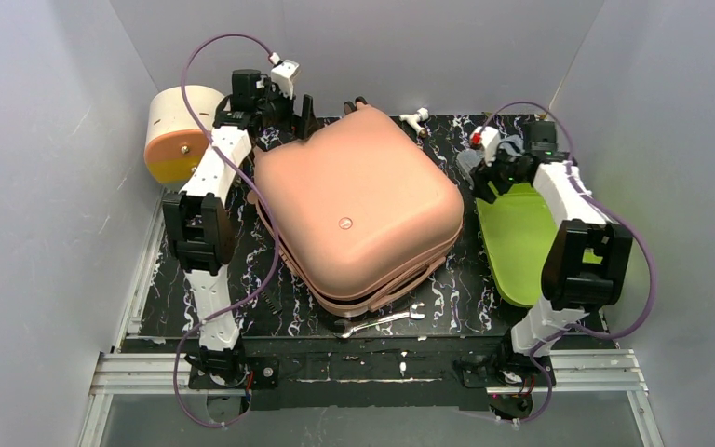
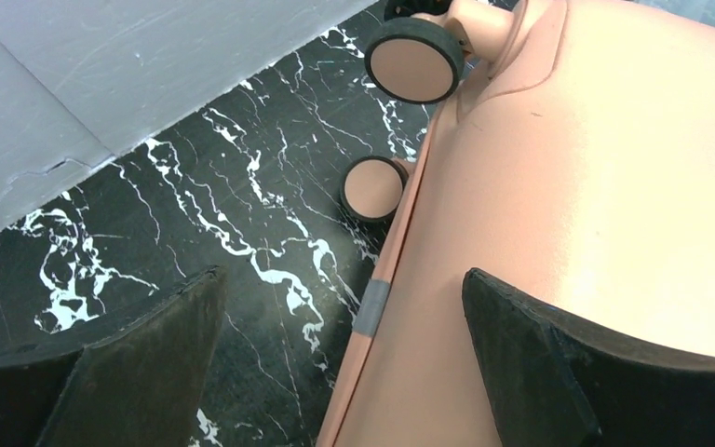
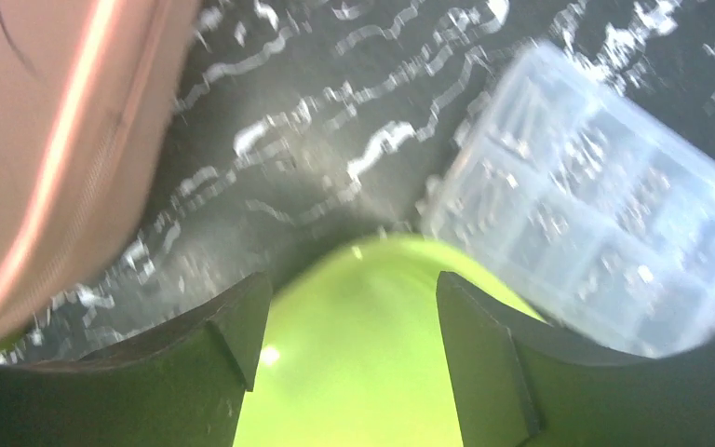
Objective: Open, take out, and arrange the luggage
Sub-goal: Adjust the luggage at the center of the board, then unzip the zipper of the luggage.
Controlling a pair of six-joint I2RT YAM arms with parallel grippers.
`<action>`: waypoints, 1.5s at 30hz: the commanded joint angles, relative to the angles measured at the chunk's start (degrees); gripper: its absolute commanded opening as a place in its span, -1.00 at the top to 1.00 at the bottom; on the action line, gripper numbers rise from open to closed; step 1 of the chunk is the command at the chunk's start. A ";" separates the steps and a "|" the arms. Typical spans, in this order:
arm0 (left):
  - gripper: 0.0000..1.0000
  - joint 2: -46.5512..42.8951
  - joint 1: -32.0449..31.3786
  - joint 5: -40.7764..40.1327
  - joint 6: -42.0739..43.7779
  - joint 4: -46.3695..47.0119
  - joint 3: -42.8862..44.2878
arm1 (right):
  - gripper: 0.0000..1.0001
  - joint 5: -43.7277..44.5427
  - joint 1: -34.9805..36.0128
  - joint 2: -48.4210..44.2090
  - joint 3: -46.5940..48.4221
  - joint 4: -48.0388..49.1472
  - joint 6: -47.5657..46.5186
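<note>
The luggage (image 1: 354, 205) is a big salmon-pink hard-shell suitcase lying flat in the middle of the black marbled table, its two shells together. My left gripper (image 1: 298, 116) hovers at its far left corner, open. In the left wrist view it (image 2: 343, 279) straddles the suitcase's edge (image 2: 568, 186): one finger over the table, the other over the shell, with two wheels (image 2: 414, 58) ahead. My right gripper (image 1: 486, 172) is open over the far end of a lime-green tray (image 3: 363, 354), nothing between its fingers (image 3: 484, 354). The luggage's side (image 3: 47, 140) shows at the left of that blurred view.
A cream-and-orange drum-shaped box (image 1: 182, 130) lies at the back left. The green tray (image 1: 517, 237) lies right of the suitcase, a clear plastic compartment box (image 3: 596, 223) at its far end. A metal wrench (image 1: 382, 321) lies by the front edge. Grey walls enclose the table.
</note>
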 commanded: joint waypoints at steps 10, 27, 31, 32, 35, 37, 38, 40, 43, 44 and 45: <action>-0.97 -23.99 1.26 17.49 2.22 -10.57 -22.45 | -0.69 -15.29 -8.23 -25.59 -16.08 -18.51 -30.02; -0.97 -35.79 1.22 20.21 0.16 -3.56 -35.14 | -0.56 -25.96 -7.41 -27.17 -31.49 13.88 -1.34; -0.97 -36.88 1.13 20.30 -0.89 -1.62 -36.79 | -0.50 -26.44 -6.13 -24.13 -30.15 9.17 -5.06; -0.97 -37.19 1.07 20.17 -1.08 -1.11 -37.28 | -0.48 -25.80 -5.74 -23.43 -29.91 8.27 -5.88; -0.97 -38.16 0.60 20.06 -1.50 0.12 -38.19 | -0.45 -24.91 -5.02 -22.08 -30.02 8.44 -6.20; -0.97 -38.53 0.00 20.14 -2.29 0.74 -38.36 | -0.42 -24.30 -4.61 -21.70 -30.32 9.97 -5.30; -0.97 -38.62 -0.38 20.21 -2.50 0.80 -38.38 | -0.40 -23.74 -4.30 -21.53 -30.57 11.10 -4.60; -0.97 -38.96 -1.35 20.24 -2.67 0.89 -38.30 | -0.35 -22.32 -3.39 -21.61 -30.94 14.34 -3.07; -0.97 -39.51 -2.74 20.24 -2.62 0.90 -38.13 | -0.22 -19.78 -1.84 -21.80 -31.10 16.78 -2.42; -0.97 -39.59 -3.26 20.25 -2.63 0.90 -38.05 | -0.12 -19.30 -1.49 -21.80 -31.05 17.42 -2.28; -0.97 -39.70 -3.85 20.26 -2.60 0.90 -37.95 | -0.02 -18.91 -1.35 -21.68 -30.95 17.84 -2.16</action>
